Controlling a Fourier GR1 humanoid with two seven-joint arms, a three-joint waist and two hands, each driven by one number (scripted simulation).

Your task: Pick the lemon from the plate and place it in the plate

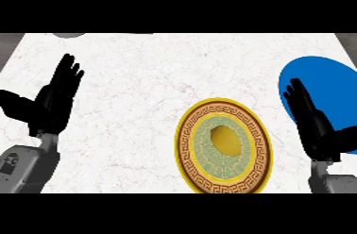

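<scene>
Head view: white marbled surface (pixel 140 87) seen from steeply above, both forearms entering from the lower edge
Lemon (pixel 226 139): yellow, lying in the middle of the patterned plate (pixel 187 134), untouched
Patterned plate: gold rim, brown key-pattern band, green centre; sits right of centre, near the lower edge
Blue plate (pixel 314 72): plain, at the right edge, well apart from the lemon's plate, partly hidden by the right hand (pixel 310 117)
Right hand: fingers straight and together, pointing up, holding nothing; it stands between the two plates and over the blue one's near side
Left hand (pixel 59 96): at the left side, fingers straight and spread slightly, holding nothing, resting away from both plates
Top edge: part of a grey object (pixel 68 35), too little shown to name
Step in hand: judged as the very start, the pick not yet begun
Next move: the right hand is the nearer one, so it likely must swing left and down over the lemon, curl round it, then lift it across to the blue plate
</scene>
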